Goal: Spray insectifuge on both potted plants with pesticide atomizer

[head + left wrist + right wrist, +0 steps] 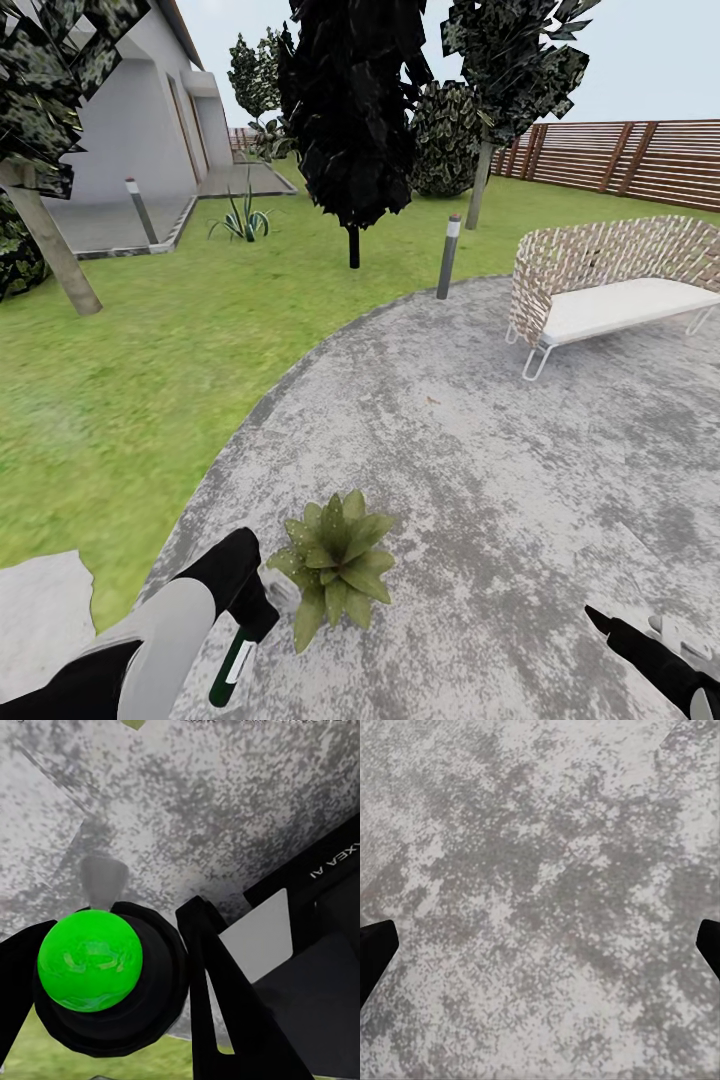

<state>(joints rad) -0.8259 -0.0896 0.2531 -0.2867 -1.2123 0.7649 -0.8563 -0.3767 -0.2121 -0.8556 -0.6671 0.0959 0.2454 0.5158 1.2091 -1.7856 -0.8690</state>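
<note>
Because the spray must land on the potted plant (pixel 335 570), the left gripper (pixel 262 608) grips the atomizer (pixel 232 668) just beside it, while the right gripper (pixel 540 945) hangs spread open over paving (pixel 480 440).

Flat, even daylight under a pale sky, with hardly any cast shadows on the paving (pixel 520 470). The tree (pixel 350 110) foliage renders near-black. Wrist views look coarse and pixelated; straight lines bow at the head view's edges.

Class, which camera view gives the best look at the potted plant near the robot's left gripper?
The head view: the potted plant shows as a whole rosette on the grey paving, beside the left gripper holding the atomizer. The left wrist view has what may be a leaf tip at its edge; the right wrist view has paving.
</note>
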